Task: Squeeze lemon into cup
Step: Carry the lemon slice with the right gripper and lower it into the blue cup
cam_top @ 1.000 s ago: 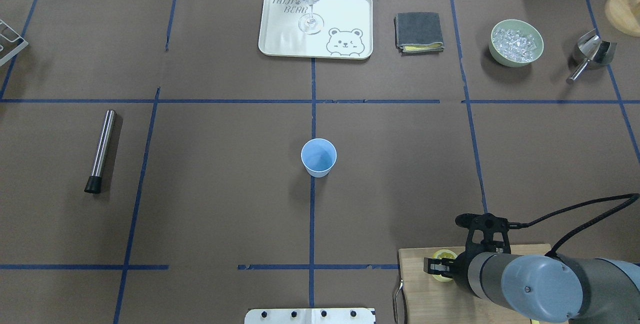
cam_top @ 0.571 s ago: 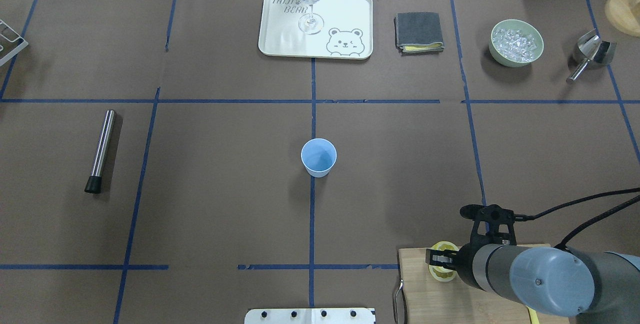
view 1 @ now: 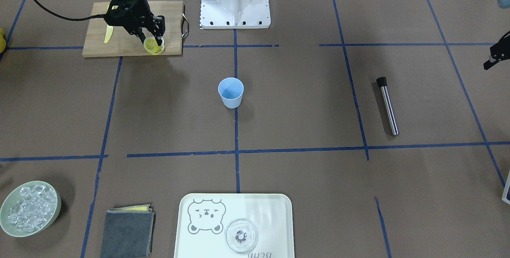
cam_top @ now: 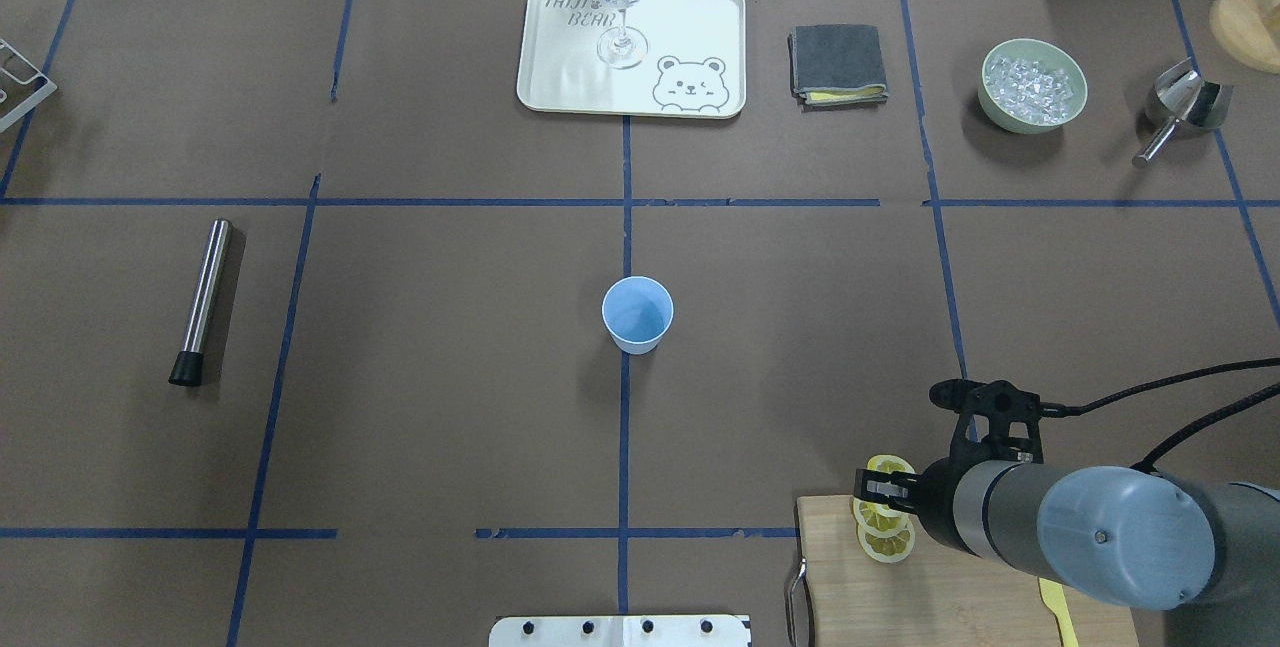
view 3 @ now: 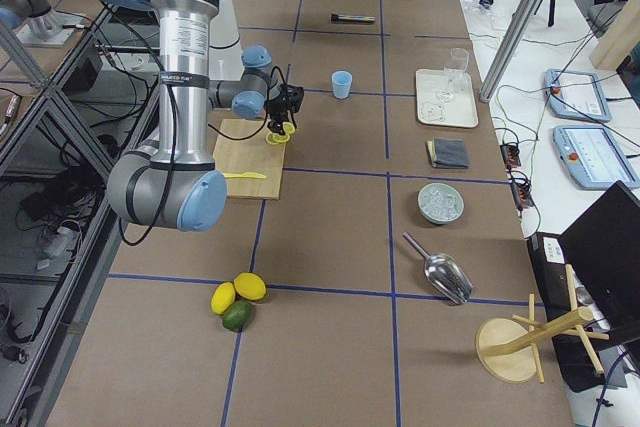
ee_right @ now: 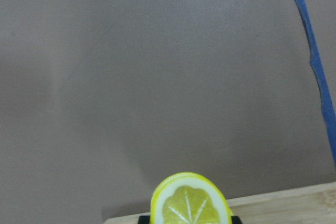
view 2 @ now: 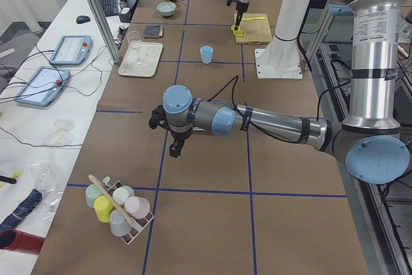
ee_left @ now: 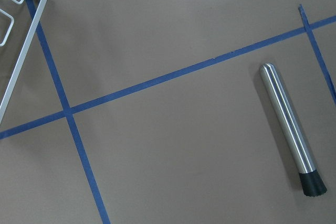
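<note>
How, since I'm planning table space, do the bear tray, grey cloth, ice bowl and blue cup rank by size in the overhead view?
1. bear tray, clearly largest.
2. ice bowl and grey cloth: they look about alike, so not ranked.
3. blue cup, smallest.

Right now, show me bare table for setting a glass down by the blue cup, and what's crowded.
Bare: between the cup and the steel rod; also between the cup and the bowl of ice. Crowded: the corner of the cutting board, where the right gripper holds a lemon slice.
</note>
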You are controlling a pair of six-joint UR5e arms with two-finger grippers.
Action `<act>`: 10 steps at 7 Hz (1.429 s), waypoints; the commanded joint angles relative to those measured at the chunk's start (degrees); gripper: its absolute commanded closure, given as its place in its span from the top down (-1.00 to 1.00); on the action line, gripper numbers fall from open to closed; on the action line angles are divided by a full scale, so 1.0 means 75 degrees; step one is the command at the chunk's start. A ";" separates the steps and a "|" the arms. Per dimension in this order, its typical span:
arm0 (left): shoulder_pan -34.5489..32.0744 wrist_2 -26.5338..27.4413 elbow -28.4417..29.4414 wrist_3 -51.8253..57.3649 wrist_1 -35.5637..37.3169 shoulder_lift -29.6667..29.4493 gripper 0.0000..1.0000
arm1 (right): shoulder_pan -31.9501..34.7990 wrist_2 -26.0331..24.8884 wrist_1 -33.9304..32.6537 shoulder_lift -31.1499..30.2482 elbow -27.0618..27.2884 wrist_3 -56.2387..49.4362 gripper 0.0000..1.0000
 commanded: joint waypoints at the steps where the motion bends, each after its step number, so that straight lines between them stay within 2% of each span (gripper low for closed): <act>1: 0.0008 0.0000 -0.0009 0.0001 0.0002 0.0054 1.00 | 0.0313 0.0075 0.0000 0.0254 0.0236 -0.0013 0.11; 2: 0.0008 0.0000 -0.0009 0.0001 0.0002 0.0066 1.00 | 0.0373 0.0099 -0.0290 0.0628 0.0168 -0.0013 0.12; 4: 0.0008 0.0000 0.0003 0.0001 -0.0009 0.0066 1.00 | 0.0641 0.0087 -0.2369 0.2521 -0.0031 -0.0071 0.13; 5: 0.0008 0.0000 0.0014 0.0001 -0.0009 0.0066 1.00 | 0.0863 0.0087 -0.2518 0.3447 -0.0659 -0.0072 0.13; 7: 0.0008 0.0000 0.0026 0.0001 -0.0009 0.0066 1.00 | 0.1437 0.0157 -0.2519 0.4715 -0.1727 -0.0060 0.13; 10: 0.0008 0.0000 0.0014 0.0001 -0.0009 0.0077 1.00 | 0.1686 0.0205 -0.2449 0.5960 -0.3121 0.0022 0.18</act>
